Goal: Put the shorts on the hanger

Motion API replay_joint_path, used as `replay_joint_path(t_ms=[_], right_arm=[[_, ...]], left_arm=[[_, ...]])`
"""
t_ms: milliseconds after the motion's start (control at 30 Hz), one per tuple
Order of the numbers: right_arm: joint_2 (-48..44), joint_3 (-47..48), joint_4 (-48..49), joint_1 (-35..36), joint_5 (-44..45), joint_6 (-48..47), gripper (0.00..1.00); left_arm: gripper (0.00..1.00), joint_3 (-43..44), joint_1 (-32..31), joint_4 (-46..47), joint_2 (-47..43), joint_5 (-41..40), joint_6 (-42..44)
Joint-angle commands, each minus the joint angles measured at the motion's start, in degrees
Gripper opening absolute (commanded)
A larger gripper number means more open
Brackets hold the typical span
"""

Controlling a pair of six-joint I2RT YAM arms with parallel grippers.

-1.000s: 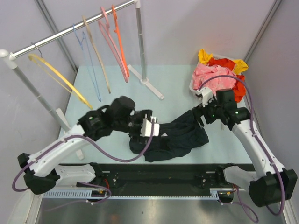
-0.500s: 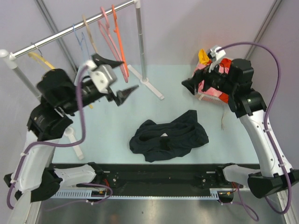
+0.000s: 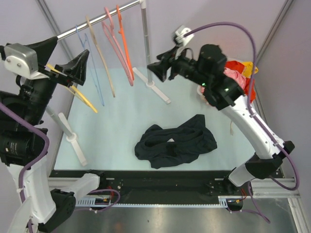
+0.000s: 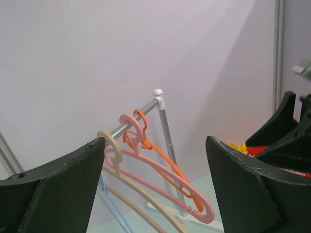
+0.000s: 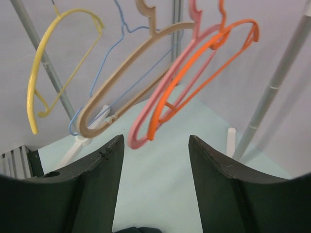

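The dark shorts (image 3: 175,144) lie crumpled on the table in front of the arms, held by neither gripper. A sliver of them shows at the bottom of the right wrist view (image 5: 141,229). The pale-pink hanger (image 3: 116,46) hangs on the rail between the beige and orange hangers. It shows in the left wrist view (image 4: 160,172) and the right wrist view (image 5: 160,97). My left gripper (image 3: 65,58) is open and empty, raised high at the left near the rail (image 4: 155,141). My right gripper (image 3: 161,68) is open and empty, raised facing the hangers from the right (image 5: 155,138).
The metal rail (image 3: 73,30) stands on white feet (image 3: 158,90) and also carries an orange hanger (image 3: 125,43), a beige hanger (image 3: 99,56), a blue wire hanger (image 3: 92,68) and a yellow hanger (image 3: 73,87). A pile of pink, red and yellow clothes (image 3: 240,75) lies at the back right.
Both grippers have left the shorts and risen. The left arm swung up and left toward the rail. The right arm swung up and left toward the hangers. The shorts stay on the table.
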Motion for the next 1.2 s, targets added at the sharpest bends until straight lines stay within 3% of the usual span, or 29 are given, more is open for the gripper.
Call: replay_joint_path(t_ms=[0,200,633,933,1167], right_arm=[[2.97,2.12,4.34,7.92,15.82,-4.95,0.58],[7.01,1.77,6.63,14.25,22.16,-6.71,0.57],[14.04,3.87,7.42,14.79,23.23,-5.22,0.49],[16.25,5.46,6.90,15.05,23.15,-4.61,0.27],[15.63,5.55,7.25,14.79,25.17,-4.96,0.00]], left_arm=[[0.89,0.24,4.89,2.99,-1.78,3.43,-6.17],[0.91,-2.05,5.77,3.16,-3.97,5.36,-6.17],[0.94,-3.28,6.74,3.34,-5.91,6.86,-5.56],[0.95,-5.39,6.74,2.99,-7.40,6.77,-4.42],[0.96,-6.35,6.74,2.99,-7.84,6.68,-4.24]])
